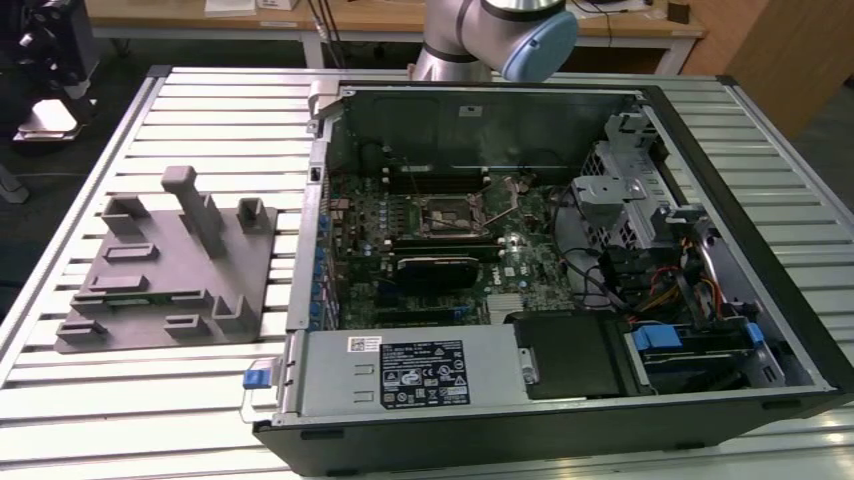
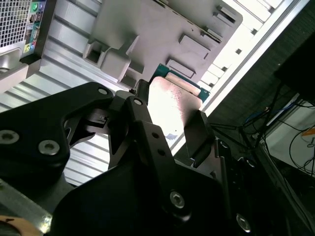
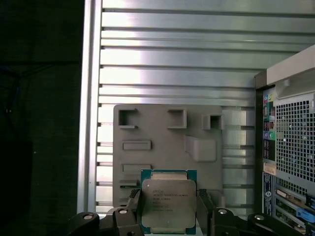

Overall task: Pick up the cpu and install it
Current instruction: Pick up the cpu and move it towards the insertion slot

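**One silver-topped square cpu [image 3: 167, 202] clamped in the black two-fingered gripper [image 3: 168, 209]**

Two black fingers [image 3: 132, 206] pressed on opposite edges of the cpu. In the first wrist view its metal lid faced the camera, with a green rim showing along one side. The chip sat square between the fingers, not skewed.

Behind it lay the grey plastic fixture [image 3: 167, 142] with recessed pockets and upright posts, resting on the slatted metal table [image 3: 172, 64]. The cpu looked held well clear of the fixture, not touching it.

In the exterior view the open black computer case [image 1: 534, 440] stood just beside the fixture. The square motherboard socket [image 1: 451, 210] sat near the board's middle, and the arm [image 1: 494, 30] reached out of frame overhead.

My judgement: the carry wanted a level chip and an unchanged edge grip, with nothing touching the underside. It also wanted slow travel over the case wall, and corners matched to the socket before any descent.
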### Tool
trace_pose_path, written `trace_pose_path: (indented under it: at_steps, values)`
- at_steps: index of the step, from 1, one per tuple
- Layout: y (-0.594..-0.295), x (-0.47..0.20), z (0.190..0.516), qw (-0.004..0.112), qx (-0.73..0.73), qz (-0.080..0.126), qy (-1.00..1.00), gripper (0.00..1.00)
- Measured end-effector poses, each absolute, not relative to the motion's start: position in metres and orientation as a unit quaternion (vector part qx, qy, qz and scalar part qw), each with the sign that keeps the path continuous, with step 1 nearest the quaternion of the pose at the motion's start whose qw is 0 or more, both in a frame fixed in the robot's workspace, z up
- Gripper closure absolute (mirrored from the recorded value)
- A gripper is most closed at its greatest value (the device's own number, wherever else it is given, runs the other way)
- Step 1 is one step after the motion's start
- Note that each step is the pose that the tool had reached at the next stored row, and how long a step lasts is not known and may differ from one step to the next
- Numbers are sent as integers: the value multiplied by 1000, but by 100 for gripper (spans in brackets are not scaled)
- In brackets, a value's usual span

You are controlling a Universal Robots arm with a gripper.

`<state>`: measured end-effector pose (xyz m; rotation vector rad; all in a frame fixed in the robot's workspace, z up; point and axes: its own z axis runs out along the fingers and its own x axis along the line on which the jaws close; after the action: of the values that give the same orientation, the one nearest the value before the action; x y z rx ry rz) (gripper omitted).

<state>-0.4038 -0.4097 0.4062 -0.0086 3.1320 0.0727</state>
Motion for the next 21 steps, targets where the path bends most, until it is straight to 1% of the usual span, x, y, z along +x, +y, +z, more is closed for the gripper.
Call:
trace_pose_path:
  at_steps: [21]
  values:
    - [-410,-378,406,4,-3,23,1000,47]
